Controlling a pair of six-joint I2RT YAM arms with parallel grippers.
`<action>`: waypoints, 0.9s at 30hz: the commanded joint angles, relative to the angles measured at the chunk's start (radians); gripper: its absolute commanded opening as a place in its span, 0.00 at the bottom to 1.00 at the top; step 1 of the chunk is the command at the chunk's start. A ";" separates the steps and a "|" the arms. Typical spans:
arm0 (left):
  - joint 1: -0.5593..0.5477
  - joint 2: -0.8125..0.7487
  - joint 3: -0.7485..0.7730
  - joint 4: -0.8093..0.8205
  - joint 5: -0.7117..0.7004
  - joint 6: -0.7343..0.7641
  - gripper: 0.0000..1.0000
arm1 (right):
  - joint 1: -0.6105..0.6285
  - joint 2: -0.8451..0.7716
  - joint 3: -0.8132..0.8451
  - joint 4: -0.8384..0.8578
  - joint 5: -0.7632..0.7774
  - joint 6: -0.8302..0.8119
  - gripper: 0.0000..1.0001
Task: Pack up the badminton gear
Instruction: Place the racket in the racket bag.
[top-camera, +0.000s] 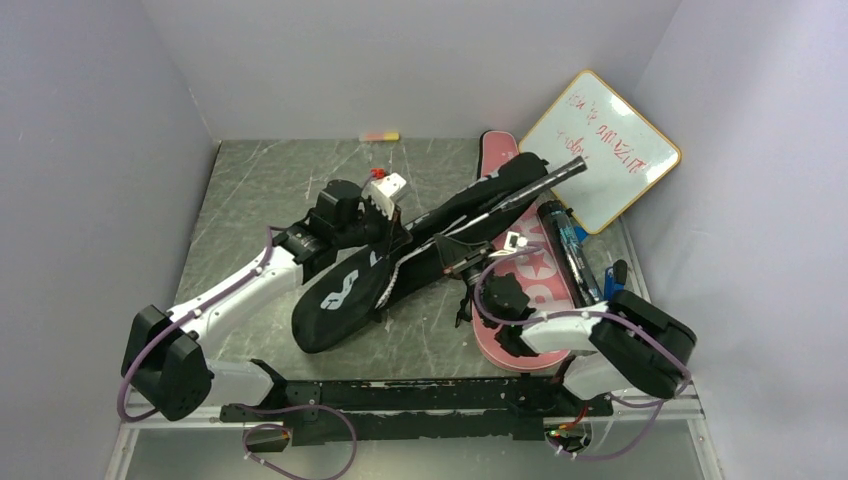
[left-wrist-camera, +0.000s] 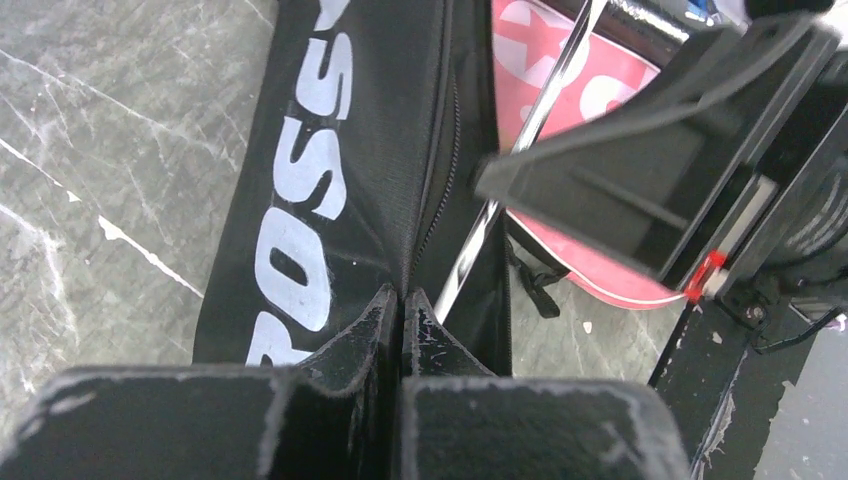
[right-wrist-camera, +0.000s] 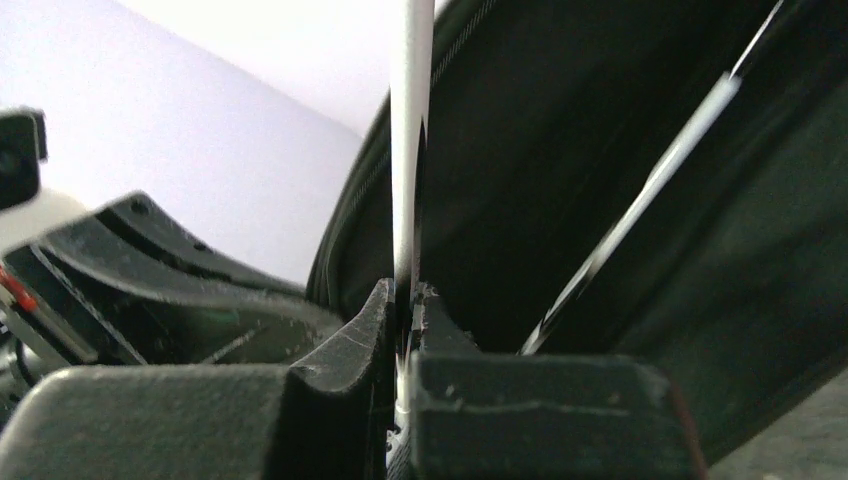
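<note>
Black racket cover (top-camera: 340, 295) lying on worktop (top-camera: 260, 180), overlapping pink cover (top-camera: 498, 155). Left pincer (left-wrist-camera: 403, 292) clenching cover's zip edge; right pincer (right-wrist-camera: 405, 290) pinching white racket shaft (right-wrist-camera: 412, 120). Risk: thin shaft slipping or snagging zip, tugging fabric from left grip.

The table (top-camera: 262, 182) lies open left of the black cover (top-camera: 345, 295) (whiteboard (top-camera: 600, 150) blocks far right).

crossway cover (top-camera: 350, 290) lies across sport cover (top-camera: 545, 290), tube (top-camera: 572, 250) to their right, whiteboard (top-camera: 600, 150) behind them.
</note>
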 joint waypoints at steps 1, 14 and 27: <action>0.019 -0.044 0.013 0.182 0.110 -0.052 0.05 | 0.085 0.088 0.076 0.087 0.036 -0.044 0.00; 0.108 -0.065 -0.022 0.298 0.248 -0.133 0.05 | 0.166 0.363 0.240 -0.012 0.080 0.052 0.00; 0.111 -0.076 0.009 0.157 0.040 -0.049 0.05 | 0.129 0.284 0.365 -0.687 0.230 0.338 0.57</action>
